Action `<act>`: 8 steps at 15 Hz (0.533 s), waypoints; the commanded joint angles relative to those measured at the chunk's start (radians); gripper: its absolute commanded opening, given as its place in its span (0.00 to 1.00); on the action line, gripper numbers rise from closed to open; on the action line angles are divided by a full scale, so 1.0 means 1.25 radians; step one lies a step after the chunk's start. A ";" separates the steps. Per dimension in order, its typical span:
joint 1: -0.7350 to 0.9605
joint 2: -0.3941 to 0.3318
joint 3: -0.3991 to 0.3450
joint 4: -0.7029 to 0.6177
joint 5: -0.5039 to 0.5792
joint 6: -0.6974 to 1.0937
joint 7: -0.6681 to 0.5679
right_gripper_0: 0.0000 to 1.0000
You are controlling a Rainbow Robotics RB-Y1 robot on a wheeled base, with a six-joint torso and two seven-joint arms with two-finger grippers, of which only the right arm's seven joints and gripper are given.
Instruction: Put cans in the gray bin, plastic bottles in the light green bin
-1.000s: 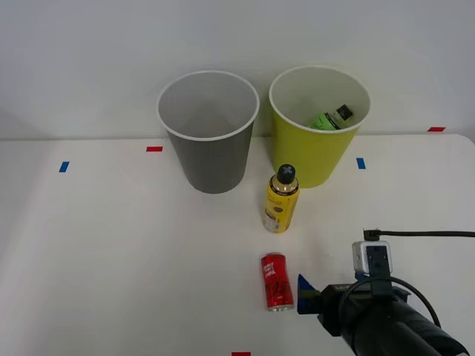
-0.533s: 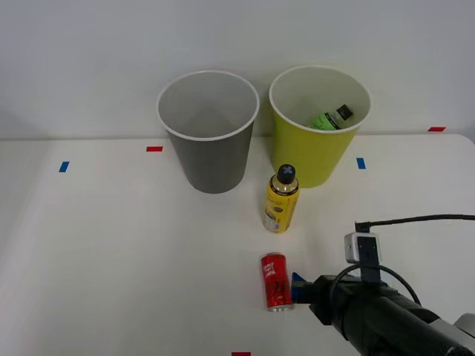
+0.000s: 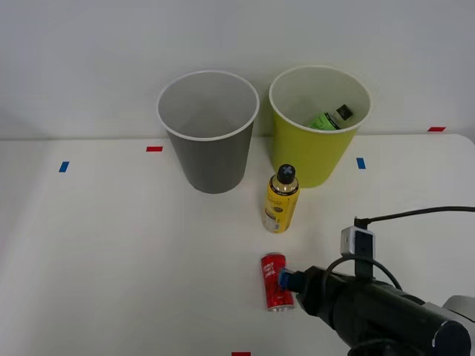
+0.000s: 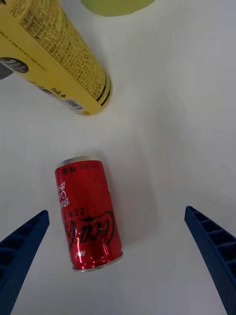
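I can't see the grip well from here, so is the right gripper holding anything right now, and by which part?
Nothing is held. The right gripper is open, its jaws spread wide and clear of the red can, which lies on the table.

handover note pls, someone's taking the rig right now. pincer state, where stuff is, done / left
Right pincer: open, empty, low over the table with the red can lying between its fingers, nothing touching yet.
Red can: on its side on the table, nearer the robot than the yellow bottle.
Yellow bottle: upright, black cap, in front of the bins.
Green bottle: already inside the light green bin.
Gray bin: nothing visible inside.
Done: green bottle binned.
Left: grasp the can and drop it in the gray bin; the yellow bottle looks like plastic, so probably the light green bin.
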 commanded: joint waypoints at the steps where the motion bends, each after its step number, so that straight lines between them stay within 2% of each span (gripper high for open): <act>1: -0.040 0.026 0.000 0.053 -0.017 -0.025 0.007 0.95; 4: -0.062 0.026 0.016 0.084 -0.006 -0.034 0.028 0.95; 8: -0.093 0.014 0.065 0.101 0.020 -0.031 0.024 0.95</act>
